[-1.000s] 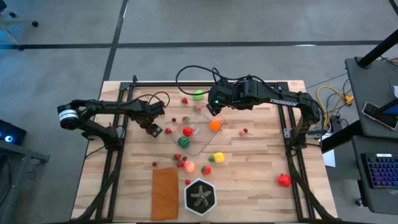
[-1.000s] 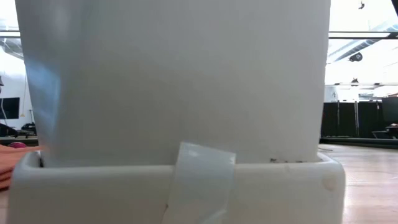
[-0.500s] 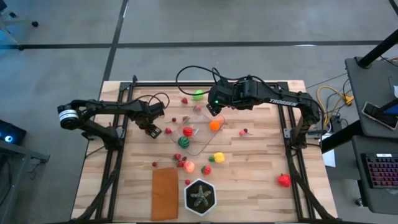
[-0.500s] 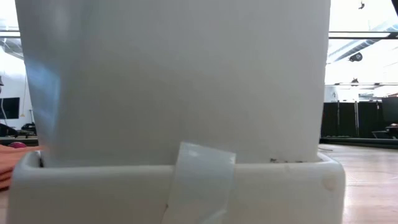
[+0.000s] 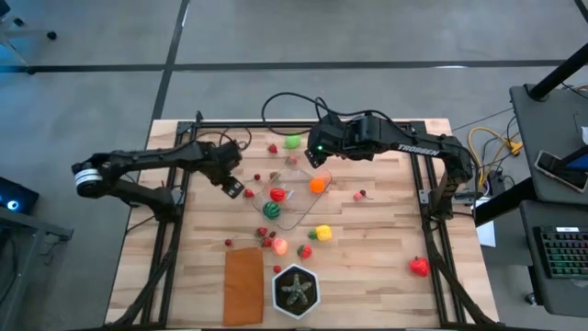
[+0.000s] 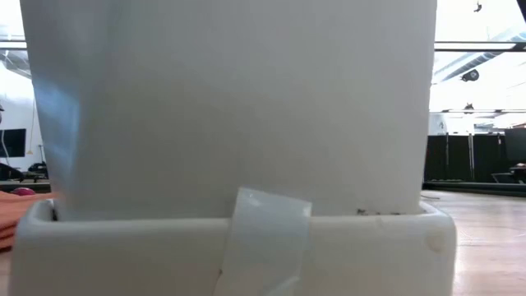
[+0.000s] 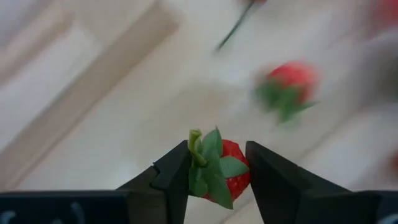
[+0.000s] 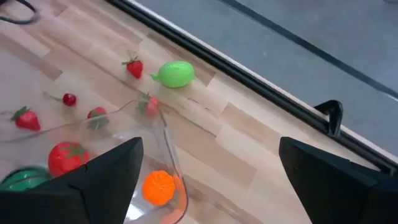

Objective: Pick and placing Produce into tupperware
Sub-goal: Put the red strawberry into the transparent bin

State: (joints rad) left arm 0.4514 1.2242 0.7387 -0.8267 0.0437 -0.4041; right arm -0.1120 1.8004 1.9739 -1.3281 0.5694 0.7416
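Note:
My left gripper (image 5: 231, 188) is shut on a small red strawberry (image 7: 219, 172), left of the clear tupperware (image 5: 292, 195). The tupperware rests on the table and holds an orange (image 5: 318, 184), a red tomato (image 5: 277, 194) and a striped green melon (image 5: 271, 210). My right gripper (image 5: 315, 158) is open and empty above the tupperware's far end (image 8: 163, 134). More produce lies loose on the table: a green fruit (image 5: 292, 142), a yellow pepper (image 5: 322, 233), a red strawberry (image 5: 419, 267) and several small red pieces. My left gripper pinches the strawberry's red body (image 7: 235, 163) between its two fingers (image 7: 177, 174), one on each side. Its green leafy cap (image 7: 208, 163) faces the wrist camera. The fingers point down at the table, slanting toward the tupperware.
A white hexagonal pot with a green plant (image 5: 296, 290) and a flat orange-brown rectangle (image 5: 243, 285) sit near the front edge. Another strawberry (image 7: 289, 87) lies just ahead of my left gripper. A white object (image 6: 230, 123) fills the low view.
My left arm has shifted and its gripper has moved slightly toward the far edge, and has shut on the strawberry. My right gripper has kept still.

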